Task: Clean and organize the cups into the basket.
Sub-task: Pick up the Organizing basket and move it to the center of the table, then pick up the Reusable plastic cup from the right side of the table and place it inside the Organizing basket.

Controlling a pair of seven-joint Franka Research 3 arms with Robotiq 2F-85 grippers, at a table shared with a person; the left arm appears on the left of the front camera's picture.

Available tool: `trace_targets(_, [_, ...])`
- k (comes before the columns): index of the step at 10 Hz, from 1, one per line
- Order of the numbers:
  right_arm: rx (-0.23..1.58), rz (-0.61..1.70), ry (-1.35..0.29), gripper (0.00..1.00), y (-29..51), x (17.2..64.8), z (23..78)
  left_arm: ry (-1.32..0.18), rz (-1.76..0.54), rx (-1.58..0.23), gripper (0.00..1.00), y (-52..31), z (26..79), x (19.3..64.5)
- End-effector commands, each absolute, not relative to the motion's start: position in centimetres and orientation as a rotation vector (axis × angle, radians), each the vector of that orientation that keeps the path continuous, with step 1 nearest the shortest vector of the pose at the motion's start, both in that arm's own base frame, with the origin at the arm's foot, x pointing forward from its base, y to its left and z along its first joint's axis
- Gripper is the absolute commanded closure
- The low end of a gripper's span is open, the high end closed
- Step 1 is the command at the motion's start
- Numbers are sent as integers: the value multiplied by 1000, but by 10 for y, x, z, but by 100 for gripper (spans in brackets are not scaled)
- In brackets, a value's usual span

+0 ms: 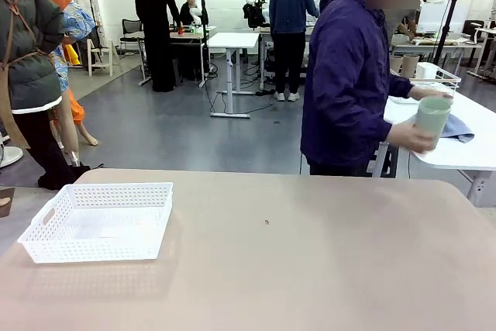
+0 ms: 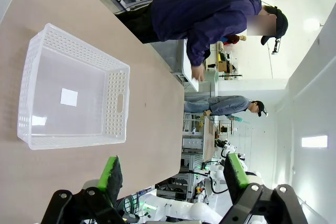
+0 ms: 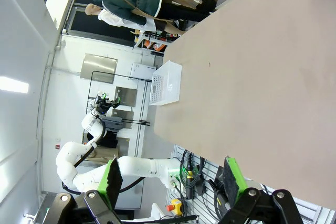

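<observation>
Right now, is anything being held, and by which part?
The left gripper and right gripper stand open and empty. The person's hand grips the mint green cup around its lower half.

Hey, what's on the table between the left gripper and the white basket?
Nothing: the left wrist view shows bare tan tabletop between the left gripper and the basket.

The scene is evenly and brightly lit from overhead. A faint, soft shadow is cast on the desk (image 1: 310,269) beside the basket (image 1: 99,221). Light panels (image 2: 314,141) are blown out in the wrist views, where edges are bent by wide-angle distortion.
</observation>
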State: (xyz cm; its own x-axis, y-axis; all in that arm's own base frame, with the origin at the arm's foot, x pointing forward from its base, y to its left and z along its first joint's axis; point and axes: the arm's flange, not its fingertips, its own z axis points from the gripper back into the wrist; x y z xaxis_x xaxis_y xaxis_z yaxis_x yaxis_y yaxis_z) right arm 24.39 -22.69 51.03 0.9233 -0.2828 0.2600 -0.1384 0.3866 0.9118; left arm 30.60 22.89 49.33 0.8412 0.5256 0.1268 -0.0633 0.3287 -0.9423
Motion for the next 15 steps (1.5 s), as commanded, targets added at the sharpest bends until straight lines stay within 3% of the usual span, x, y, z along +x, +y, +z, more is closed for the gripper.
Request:
trace_targets(1, [1178,-90,-405,0,-227,242,511,-456,406,-1188,0,230,494,306])
trace_targets(12, [1180,-95,-408,0,-227,244,510,-456,406,-1188,0,230,494,306])
trace_targets(15, [1044,553,-622,0,-215,265,501,-457,439,-1054,0,237,509,320])
